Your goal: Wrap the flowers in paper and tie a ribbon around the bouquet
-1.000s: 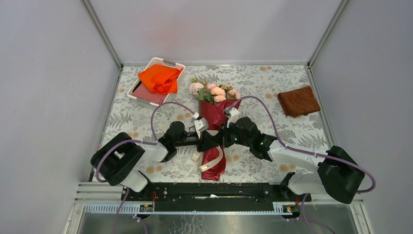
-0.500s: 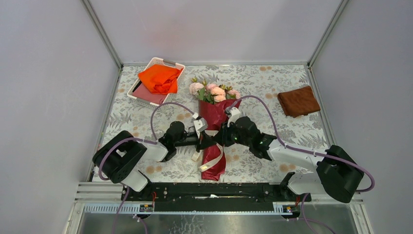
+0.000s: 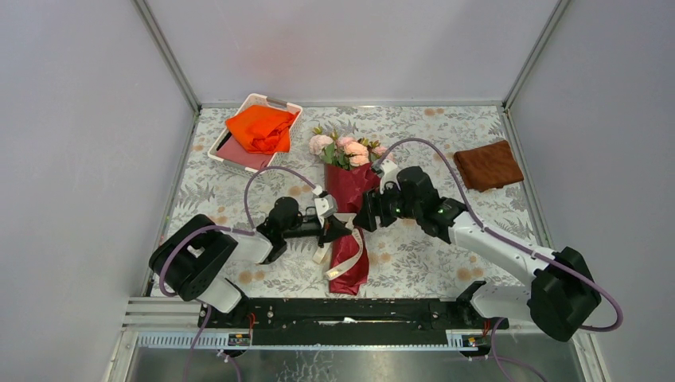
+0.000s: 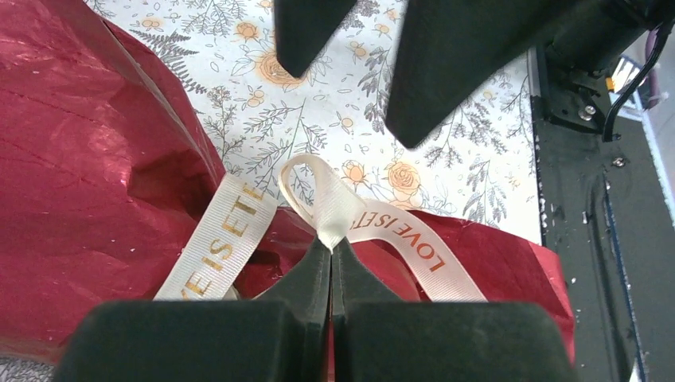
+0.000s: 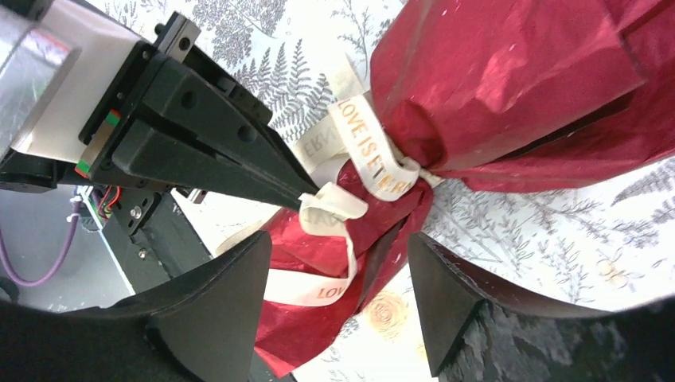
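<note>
The bouquet lies mid-table: pink flowers (image 3: 349,151) stick out of a dark red paper (image 3: 350,183) cone. The cream ribbon (image 3: 344,267) is knotted round the cone's narrow neck (image 5: 382,171), and its tails trail toward the front. My left gripper (image 3: 341,228) is shut on a small loop of the ribbon (image 4: 334,211), with its tips (image 4: 331,243) pinching the fold just left of the knot. My right gripper (image 5: 341,239) hangs open a little above and to the right of the neck, with nothing between its fingers (image 4: 446,72).
A white tray (image 3: 225,163) with a folded orange cloth (image 3: 259,127) sits at the back left. A folded brown cloth (image 3: 488,165) lies at the back right. The black mounting rail (image 3: 350,310) runs along the front edge.
My left gripper has closed on the ribbon loop. My right gripper has opened, let the ribbon go and drawn back up and to the right.
</note>
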You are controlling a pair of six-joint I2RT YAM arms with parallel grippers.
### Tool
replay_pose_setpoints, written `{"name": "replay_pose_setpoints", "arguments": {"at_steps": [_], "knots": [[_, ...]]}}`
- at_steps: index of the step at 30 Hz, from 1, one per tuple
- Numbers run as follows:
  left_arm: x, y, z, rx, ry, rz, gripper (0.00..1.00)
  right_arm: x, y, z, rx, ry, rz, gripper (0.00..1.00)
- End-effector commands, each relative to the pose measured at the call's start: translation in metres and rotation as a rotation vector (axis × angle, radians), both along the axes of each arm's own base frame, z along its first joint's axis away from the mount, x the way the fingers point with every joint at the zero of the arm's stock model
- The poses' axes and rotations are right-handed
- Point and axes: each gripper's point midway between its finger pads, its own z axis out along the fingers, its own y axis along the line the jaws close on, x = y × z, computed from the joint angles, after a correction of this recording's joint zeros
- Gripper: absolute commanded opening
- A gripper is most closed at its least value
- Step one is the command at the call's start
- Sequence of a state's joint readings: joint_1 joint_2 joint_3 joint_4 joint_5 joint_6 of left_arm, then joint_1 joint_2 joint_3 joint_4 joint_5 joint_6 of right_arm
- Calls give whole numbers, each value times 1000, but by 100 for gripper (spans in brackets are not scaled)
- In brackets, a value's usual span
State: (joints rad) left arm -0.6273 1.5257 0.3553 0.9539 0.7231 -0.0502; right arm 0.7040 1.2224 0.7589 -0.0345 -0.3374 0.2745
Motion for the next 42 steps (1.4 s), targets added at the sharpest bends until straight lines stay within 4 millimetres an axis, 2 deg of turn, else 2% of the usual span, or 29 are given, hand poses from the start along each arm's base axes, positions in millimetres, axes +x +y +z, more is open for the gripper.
{"name": "replay_pose_setpoints", "arguments": {"at_steps": [1,2,5,10,12,17,19,20,23,27,29,31,34,37,39,42], "knots": [[2,1,8,-10,-119,-23,0,13,2,15,29,-78,106,72],[2,1,8,-10,-123,-26,0,15,8,21,68,-103,144,73],[4,0,10,-13,-141,-31,0,6,25,21,128,-106,291,76],[5,-1,10,-10,-155,-37,0,7,33,6,112,-67,340,70],[4,-1,10,-10,-157,-46,0,9,34,2,108,-54,334,62],[1,-1,9,-10,-168,-61,0,13,36,3,139,-59,298,17],[0,-1,9,-6,-182,-71,0,13,33,0,134,-54,272,4],[-1,-1,9,-6,-192,-80,0,12,31,-4,126,-45,256,0],[-6,0,13,-11,-216,-106,2,7,24,-13,119,-7,213,0],[-9,2,13,-3,-219,-115,1,0,22,-9,171,1,188,0],[-11,2,13,-4,-209,-121,13,-2,21,-6,193,-13,178,0],[-13,2,13,0,-208,-127,39,-1,20,-4,208,-28,158,0],[-14,4,12,12,-212,-134,54,-3,18,-10,222,-15,132,0],[-17,7,10,31,-115,-114,69,-10,21,-13,264,19,123,0],[-23,8,9,27,-19,-98,77,-18,28,-15,285,40,137,0],[-25,12,8,8,22,-58,85,-30,38,-21,295,76,161,0]]}}
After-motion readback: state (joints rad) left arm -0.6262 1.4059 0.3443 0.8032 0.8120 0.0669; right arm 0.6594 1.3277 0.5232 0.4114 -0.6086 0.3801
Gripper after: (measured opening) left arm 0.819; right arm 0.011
